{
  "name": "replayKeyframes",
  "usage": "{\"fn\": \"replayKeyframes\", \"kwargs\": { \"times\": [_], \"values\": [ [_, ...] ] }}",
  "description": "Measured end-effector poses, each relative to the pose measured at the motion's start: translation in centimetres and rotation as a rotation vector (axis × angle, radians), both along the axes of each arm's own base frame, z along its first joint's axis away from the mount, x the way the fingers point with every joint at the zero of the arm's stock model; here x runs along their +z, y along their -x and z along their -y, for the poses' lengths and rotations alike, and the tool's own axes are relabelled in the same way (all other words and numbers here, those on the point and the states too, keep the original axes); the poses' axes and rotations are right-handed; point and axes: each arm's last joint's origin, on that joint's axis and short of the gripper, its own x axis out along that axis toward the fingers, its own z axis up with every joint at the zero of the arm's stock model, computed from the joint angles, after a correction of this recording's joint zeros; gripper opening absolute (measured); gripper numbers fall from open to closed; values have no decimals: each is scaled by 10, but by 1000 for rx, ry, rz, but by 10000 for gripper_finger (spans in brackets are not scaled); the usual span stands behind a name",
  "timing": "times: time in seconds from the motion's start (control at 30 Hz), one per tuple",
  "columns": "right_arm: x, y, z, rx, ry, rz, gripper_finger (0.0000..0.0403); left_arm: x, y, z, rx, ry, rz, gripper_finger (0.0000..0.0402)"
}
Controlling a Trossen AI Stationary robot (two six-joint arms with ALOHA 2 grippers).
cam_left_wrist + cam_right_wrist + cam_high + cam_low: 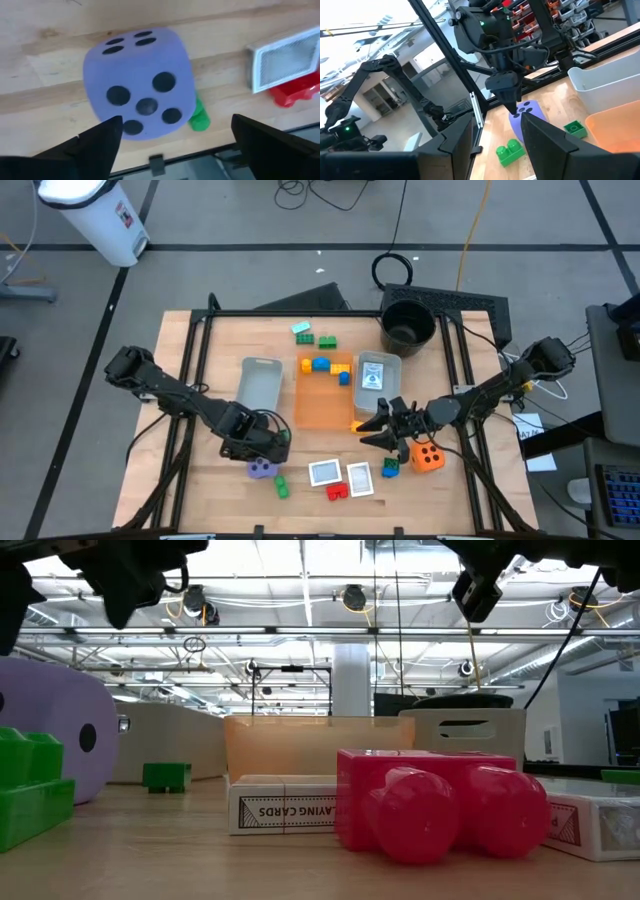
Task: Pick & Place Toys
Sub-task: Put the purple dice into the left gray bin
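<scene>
The purple spotted die (142,82) rests on the table near its front edge, also seen as the purple die (262,469). My left gripper (176,121) hangs just above it, pointing down, open wide, one finger on either side. A green brick (200,119) lies beside the die. My right gripper (385,425) hovers level right of the orange tray (318,412), open with nothing between its fingers. The orange die (428,455) sits just right of it. Two whitish cards (325,472) and a red brick (337,491) lie at the front.
A grey tray (260,383) stands left of the orange tray, and another grey tray (378,375) holding a card to its right. Blue and yellow bricks (322,365) lie in the orange tray. The black bucket (408,325) stands at the back right, with green bricks (315,338) left of it.
</scene>
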Motion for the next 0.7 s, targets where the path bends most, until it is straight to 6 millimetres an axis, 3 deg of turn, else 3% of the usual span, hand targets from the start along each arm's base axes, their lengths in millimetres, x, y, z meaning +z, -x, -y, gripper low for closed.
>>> {"fn": "replayKeyframes", "kwargs": {
  "times": [0.3, 0.7],
  "values": [
    [0, 0, 0, 0, 0, -1, 160, 0, 1, 3, 17, -9, 1, 397],
    [-2, 0, 0, 0, 10, -21, 160, -2, 13, 10, 187, -79, -70, 397]
  ]
}}
